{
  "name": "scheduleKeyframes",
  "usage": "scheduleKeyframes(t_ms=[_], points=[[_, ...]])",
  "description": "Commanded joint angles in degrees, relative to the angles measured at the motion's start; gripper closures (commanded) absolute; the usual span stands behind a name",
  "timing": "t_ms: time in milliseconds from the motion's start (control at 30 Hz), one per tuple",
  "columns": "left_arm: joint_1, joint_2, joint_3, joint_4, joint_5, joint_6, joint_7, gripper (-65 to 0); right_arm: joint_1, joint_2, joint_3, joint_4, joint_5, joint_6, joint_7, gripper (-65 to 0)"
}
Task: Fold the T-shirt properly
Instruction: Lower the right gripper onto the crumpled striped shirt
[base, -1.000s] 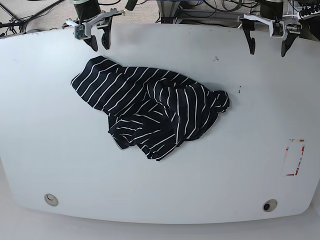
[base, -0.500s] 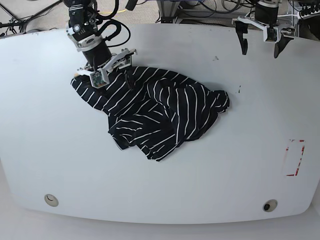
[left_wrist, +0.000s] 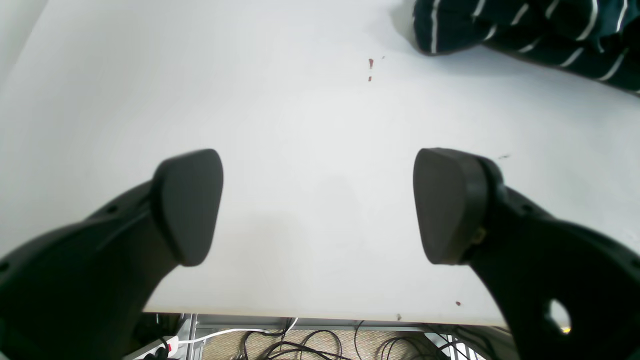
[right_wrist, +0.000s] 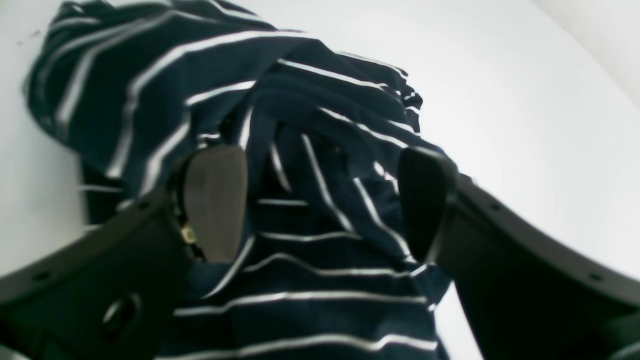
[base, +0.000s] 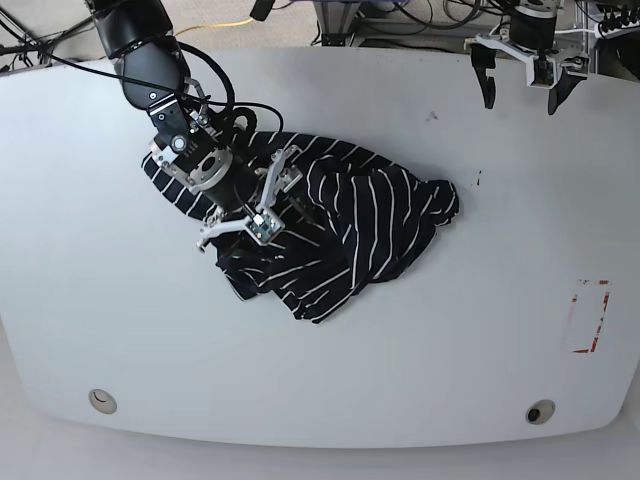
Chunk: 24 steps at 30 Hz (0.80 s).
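The T-shirt (base: 350, 225) lies crumpled in a dark heap with thin white stripes, left of the table's middle. My right gripper (base: 262, 205) hovers well above its left half, fingers spread apart. In the right wrist view the right gripper (right_wrist: 320, 200) is open, with bunched striped T-shirt (right_wrist: 320, 125) fabric under and between the pads, none of it clamped. My left gripper (base: 520, 92) hangs open at the table's far right edge, well away from the cloth. In the left wrist view the left gripper (left_wrist: 317, 205) is over bare table, and only a T-shirt (left_wrist: 530, 25) edge shows at the top right.
The white table (base: 420, 360) carries a red-marked rectangle (base: 588, 315) near its right side. Two round holes (base: 102, 400) (base: 540, 411) sit near the front edge. Cables (left_wrist: 300, 342) lie on the floor beyond the far edge.
My right arm has swung from the far left edge out over the shirt, toward the table's middle, and its jaws have spread wider. The left gripper has barely shifted.
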Motion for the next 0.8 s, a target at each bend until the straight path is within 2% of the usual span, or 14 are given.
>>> scheduleKeyframes(t_ms=[0, 167, 367, 433, 533, 600, 767], points=[[0.63, -0.15, -0.12, 0.94, -0.09, 0.44, -1.27, -56.0, 3.31, 1.08, -1.40, -2.01, 0.40, -0.41, 1.32, -45.3], [0.54, -0.15, -0.12, 0.94, -0.09, 0.44, -1.27, -56.0, 9.90, 1.08, -5.71, -8.78, -0.48, -0.41, 1.32, -45.2], [0.54, -0.15, -0.21, 0.94, -0.09, 0.44, -1.18, -56.0, 14.04, 0.90, -9.75, -14.14, -4.79, -0.32, 1.58, -45.0], [0.54, -0.15, -0.21, 0.94, -0.09, 0.44, -1.18, -56.0, 14.48, 0.90, -10.28, -15.28, -6.37, 1.08, 1.67, -45.0], [0.54, -0.15, -0.29, 0.94, -0.09, 0.44, -1.18, -56.0, 14.48, 0.73, -10.19, -15.55, -9.53, 5.48, 1.67, -44.7], [0.54, -0.15, -0.29, 0.86, -0.09, 0.44, -1.18, -56.0, 14.30, 0.29, -10.28, -15.55, -11.56, 7.06, 1.67, -44.5], [0.54, -0.23, -0.29, 0.86, -0.09, 0.44, -1.18, -56.0, 14.30, -1.82, -9.14, -15.63, -16.39, 8.03, 1.67, -44.5]])
